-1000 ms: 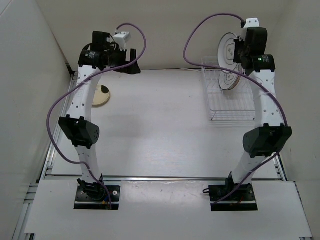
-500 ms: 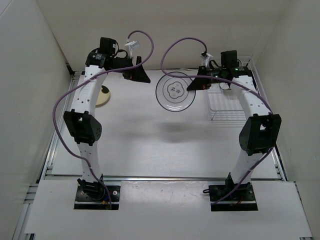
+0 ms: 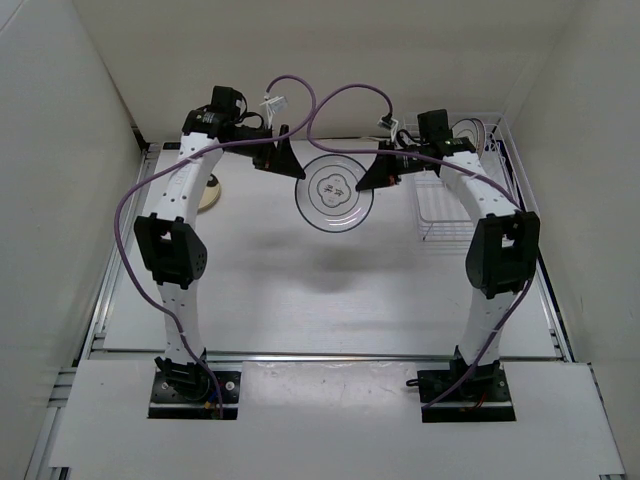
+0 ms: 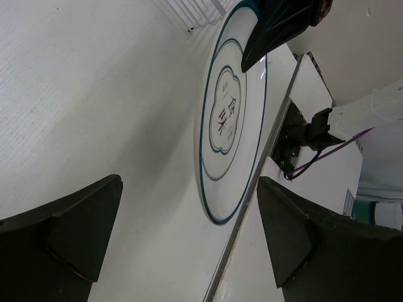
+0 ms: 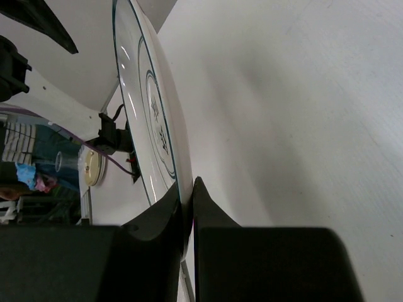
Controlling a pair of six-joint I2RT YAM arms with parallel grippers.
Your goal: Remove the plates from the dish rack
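My right gripper (image 3: 372, 178) is shut on the right rim of the white plate with dark concentric rings (image 3: 336, 195) and holds it in the air over the middle back of the table. In the right wrist view the fingertips (image 5: 189, 200) pinch the plate's edge (image 5: 148, 107). My left gripper (image 3: 290, 163) is open and empty, just left of the plate's rim; in its wrist view the plate (image 4: 230, 119) lies ahead of the spread fingers (image 4: 75, 233). The dish rack (image 3: 460, 205) stands at the back right with another plate (image 3: 468, 128) upright in it. The small tan plate (image 3: 208, 193) lies at the back left.
White walls close in the table at the left, back and right. Purple cables loop above both wrists. The right arm's elbow hangs beside the rack's near end. The plate's shadow falls on the table (image 3: 330, 275) below it.
My right arm has lifted the ringed plate out of the rack and carried it left to the middle. My left gripper has moved right, close to the plate's rim.
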